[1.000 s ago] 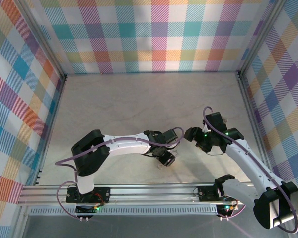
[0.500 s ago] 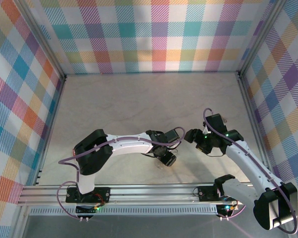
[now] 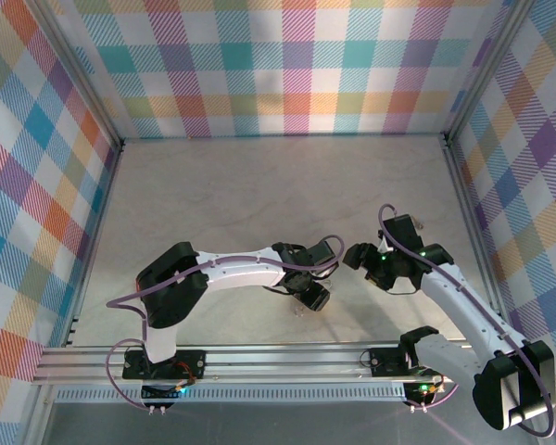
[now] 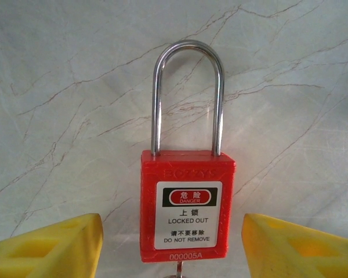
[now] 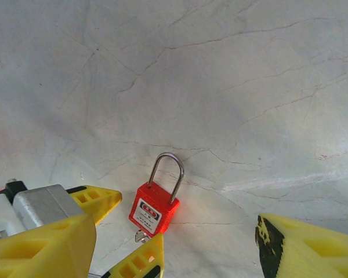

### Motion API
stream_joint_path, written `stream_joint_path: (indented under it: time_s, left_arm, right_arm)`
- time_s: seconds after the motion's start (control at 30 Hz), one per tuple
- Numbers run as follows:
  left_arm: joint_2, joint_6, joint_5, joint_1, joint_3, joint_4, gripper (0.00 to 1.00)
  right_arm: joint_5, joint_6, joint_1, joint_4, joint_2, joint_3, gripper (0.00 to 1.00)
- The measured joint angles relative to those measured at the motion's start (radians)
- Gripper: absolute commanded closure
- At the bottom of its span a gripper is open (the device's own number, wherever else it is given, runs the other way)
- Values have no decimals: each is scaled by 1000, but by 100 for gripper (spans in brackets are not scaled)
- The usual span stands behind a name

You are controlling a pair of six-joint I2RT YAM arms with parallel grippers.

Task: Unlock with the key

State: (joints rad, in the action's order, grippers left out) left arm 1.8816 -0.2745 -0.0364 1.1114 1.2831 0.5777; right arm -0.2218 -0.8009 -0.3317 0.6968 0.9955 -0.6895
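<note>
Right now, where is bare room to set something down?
Bare: the far half of the grey marble table, up to the plaid back wall, and the near-left corner. Crowded: near centre, where the left gripper straddles the red steel-shackled padlock and the right gripper hangs close.

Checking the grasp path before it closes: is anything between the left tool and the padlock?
Nothing visible. The padlock lies on the bare marble table between the open fingers of the left tool, with a clear gap on each side.

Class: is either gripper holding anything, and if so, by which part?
Nothing is held. The left gripper is open, its fingers flanking the red padlock body without touching it. The right gripper is open too.
</note>
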Motion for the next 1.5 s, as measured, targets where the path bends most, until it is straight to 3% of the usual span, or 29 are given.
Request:
stream_joint_path:
  time_s: [0.37,0.5,0.6,0.73,1.07,1.5]
  left_arm:
    - [48,-2,-7,7,29,23,42]
    - [74,-2,2,7,35,26,48]
    - [74,4,3,8,37,24,60]
    - [68,8,2,8,31,18,67]
    - [-51,49,-46,8,-114,-114,74]
    - [-99,89,-122,8,-116,-159,80]
  right_arm:
    - [0,0,5,-8,0,8,27]
    - [-1,0,5,-16,0,11,27]
    - [-7,-3,6,-23,2,16,29]
    - [-24,-11,8,-27,11,17,30]
    - [-161,-82,12,-151,32,109,53]
    - [-243,-103,4,-275,37,168,59]
